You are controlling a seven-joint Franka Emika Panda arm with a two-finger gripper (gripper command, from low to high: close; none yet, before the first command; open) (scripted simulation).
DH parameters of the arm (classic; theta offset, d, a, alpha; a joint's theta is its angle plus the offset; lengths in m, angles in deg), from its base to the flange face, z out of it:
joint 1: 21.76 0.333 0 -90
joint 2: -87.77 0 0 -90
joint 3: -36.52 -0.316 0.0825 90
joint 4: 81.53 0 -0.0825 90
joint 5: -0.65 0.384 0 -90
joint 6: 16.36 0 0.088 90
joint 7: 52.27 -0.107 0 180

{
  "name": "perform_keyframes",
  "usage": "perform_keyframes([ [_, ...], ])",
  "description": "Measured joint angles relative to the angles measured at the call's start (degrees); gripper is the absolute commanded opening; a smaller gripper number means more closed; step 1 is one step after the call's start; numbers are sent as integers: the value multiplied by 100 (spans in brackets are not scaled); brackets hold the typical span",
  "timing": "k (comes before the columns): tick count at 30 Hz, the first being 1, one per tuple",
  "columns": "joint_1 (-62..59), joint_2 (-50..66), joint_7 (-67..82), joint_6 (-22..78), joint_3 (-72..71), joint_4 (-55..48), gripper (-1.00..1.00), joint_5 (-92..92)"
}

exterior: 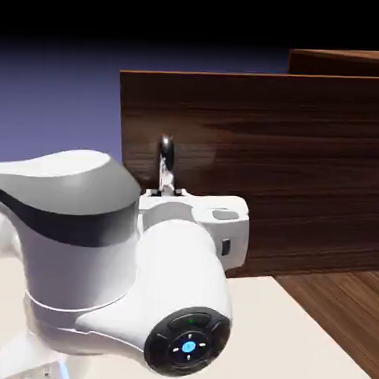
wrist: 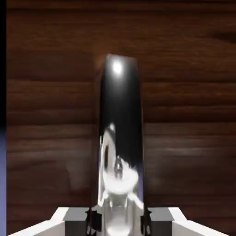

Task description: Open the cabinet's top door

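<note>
While the gripper's fingers (wrist: 161, 222) are clamping on the curved silver handle (wrist: 120, 138), the top door (exterior: 263, 172) is standing upright beyond the hand. Only the hand view is showing the fingertips at the handle's sides; only the exterior view is showing the cabinet's top edge (exterior: 346, 54) and the pale surface (exterior: 295, 337) below.

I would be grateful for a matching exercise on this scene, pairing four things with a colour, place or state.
1. gripper
2. handle
3. top door
4. round button panel

A. dark brown, wood-grained
B. on the arm's white housing, with a blue light
C. closed on the handle
D. silver, between the finger tips

Pairs: 1-C; 2-D; 3-A; 4-B
</note>
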State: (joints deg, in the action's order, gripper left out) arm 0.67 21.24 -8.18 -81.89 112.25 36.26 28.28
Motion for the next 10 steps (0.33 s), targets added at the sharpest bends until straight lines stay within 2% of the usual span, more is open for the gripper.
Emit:
perform_keyframes([
  [10, 1668, -270, -452, 1316, 696, -2077, -100, -274],
])
